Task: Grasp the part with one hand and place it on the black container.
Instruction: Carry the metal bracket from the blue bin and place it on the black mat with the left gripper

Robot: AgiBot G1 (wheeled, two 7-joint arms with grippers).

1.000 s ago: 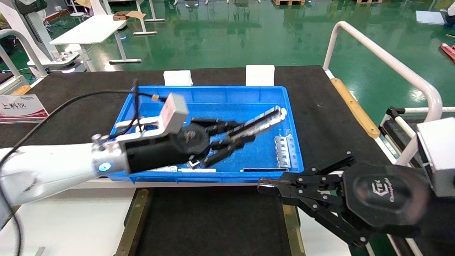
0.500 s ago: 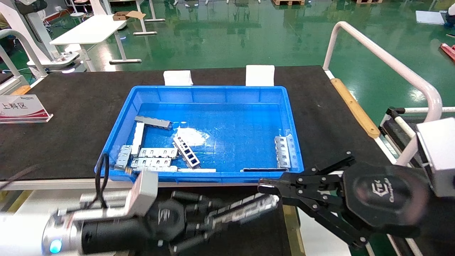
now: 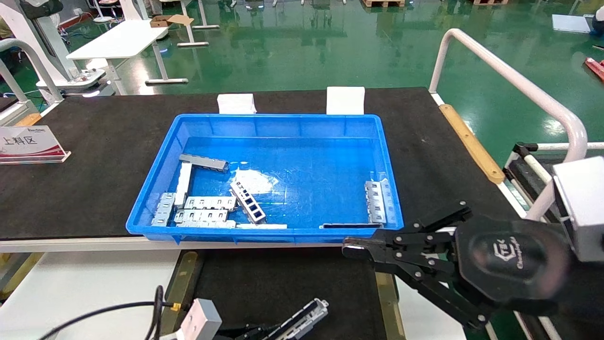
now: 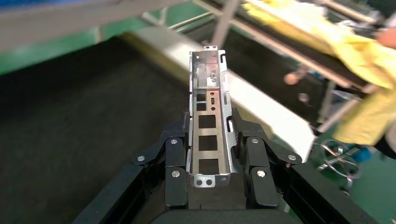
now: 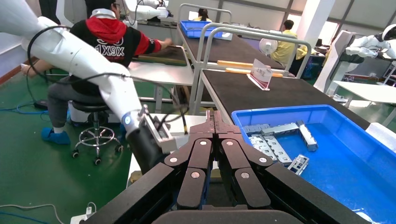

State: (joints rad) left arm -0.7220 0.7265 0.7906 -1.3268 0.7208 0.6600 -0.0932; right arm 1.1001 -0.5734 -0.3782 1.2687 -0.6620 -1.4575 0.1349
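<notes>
The part point(image 4: 208, 126), a slim silver trough strip with rectangular cut-outs, sits lengthwise between the fingers of my left gripper point(image 4: 208, 121), which is shut on it. In the head view the part point(image 3: 303, 318) pokes up from the bottom edge, over the near side of the black container point(image 3: 283, 274), whose gold side strips point(image 3: 177, 293) flank it. My left gripper point(image 3: 257, 333) is mostly cut off there. I cannot tell whether the part touches the black surface. My right gripper point(image 3: 351, 246) is shut and empty, parked beside the blue bin's near right corner.
The blue bin point(image 3: 283, 120) stands behind the container and holds several metal pieces: flat slotted plates point(image 3: 207, 204), a windowed strip point(image 3: 247, 202) and plates at the right point(image 3: 377, 200). A white rail point(image 3: 509, 75) runs along the right. A sign point(image 3: 28, 141) stands far left.
My left arm has carried the part out of the blue bin, back toward me and down, to the near part of the black container. The right arm has not moved.
</notes>
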